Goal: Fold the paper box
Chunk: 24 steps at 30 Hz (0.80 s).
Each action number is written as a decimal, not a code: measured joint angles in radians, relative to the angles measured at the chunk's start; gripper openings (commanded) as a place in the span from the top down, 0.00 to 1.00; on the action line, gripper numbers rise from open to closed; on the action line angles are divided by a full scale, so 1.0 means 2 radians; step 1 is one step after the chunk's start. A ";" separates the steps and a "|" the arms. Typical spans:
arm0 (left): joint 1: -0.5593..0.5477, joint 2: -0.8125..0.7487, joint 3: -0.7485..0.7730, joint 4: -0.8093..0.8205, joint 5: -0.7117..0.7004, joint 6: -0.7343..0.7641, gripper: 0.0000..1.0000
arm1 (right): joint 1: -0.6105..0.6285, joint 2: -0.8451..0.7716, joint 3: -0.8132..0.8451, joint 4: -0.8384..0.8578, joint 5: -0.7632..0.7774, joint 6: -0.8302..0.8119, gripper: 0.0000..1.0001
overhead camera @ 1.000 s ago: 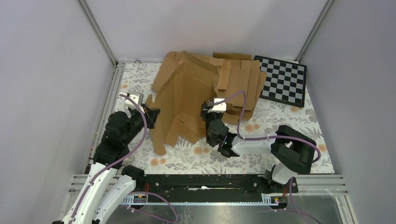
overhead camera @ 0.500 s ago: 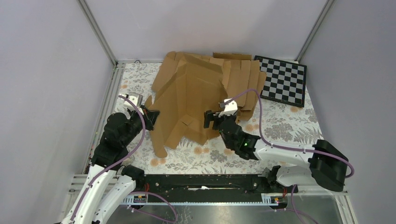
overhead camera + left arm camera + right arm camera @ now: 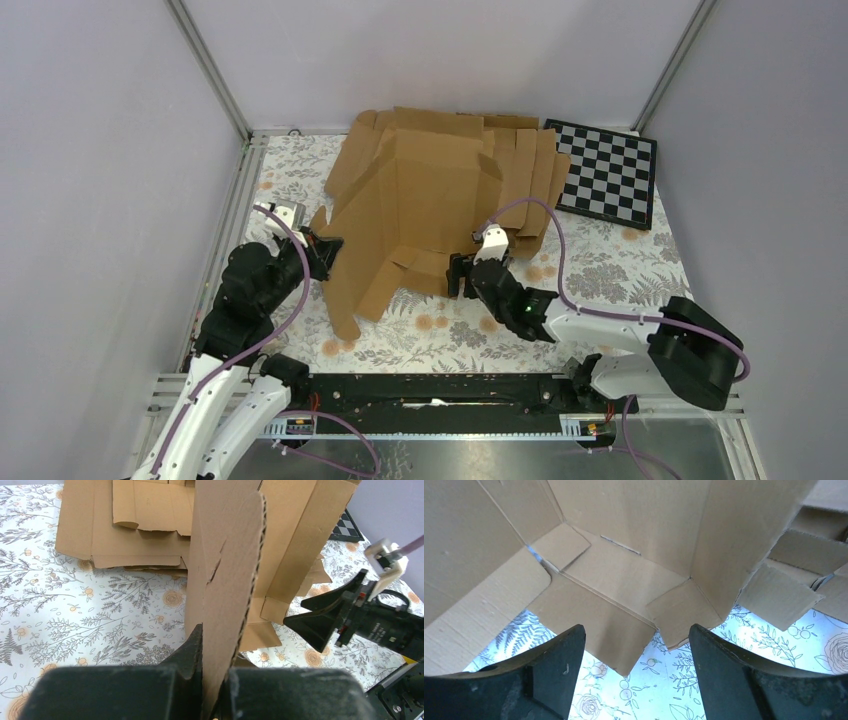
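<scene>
The paper box (image 3: 420,210) is a creased brown cardboard sheet, half raised on the floral table, with its side panels tilted up. My left gripper (image 3: 325,250) is shut on the box's left flap. That flap (image 3: 225,570) stands upright, pinched between my left gripper's (image 3: 215,680) jaws in the left wrist view. My right gripper (image 3: 462,275) is open at the box's near right corner. In the right wrist view the box's (image 3: 634,540) flap corners hang just ahead of my right gripper (image 3: 636,632), whose fingers touch nothing.
A pile of flat cardboard blanks (image 3: 530,175) lies behind and right of the box. A black-and-white checkerboard (image 3: 608,172) sits at the far right. Grey walls enclose the table, with a metal rail (image 3: 450,385) along the near edge.
My right gripper opened, let go of the box and drew back toward the near edge. The box's raised panels dropped lower and spread wider. The left gripper kept its hold.
</scene>
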 measured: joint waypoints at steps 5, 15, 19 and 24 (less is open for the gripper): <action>0.000 0.000 0.001 -0.001 0.007 -0.002 1.00 | -0.010 0.023 0.005 -0.007 -0.029 0.001 0.11; 0.000 -0.002 0.001 -0.004 0.007 -0.003 1.00 | -0.089 -0.091 -0.023 -0.023 -0.092 -0.028 0.08; 0.000 -0.002 0.001 -0.004 0.007 -0.002 1.00 | -0.126 -0.115 -0.035 -0.024 -0.126 -0.046 0.06; 0.000 -0.002 0.001 -0.004 0.007 -0.002 1.00 | -0.149 -0.072 -0.032 -0.016 -0.171 -0.060 0.04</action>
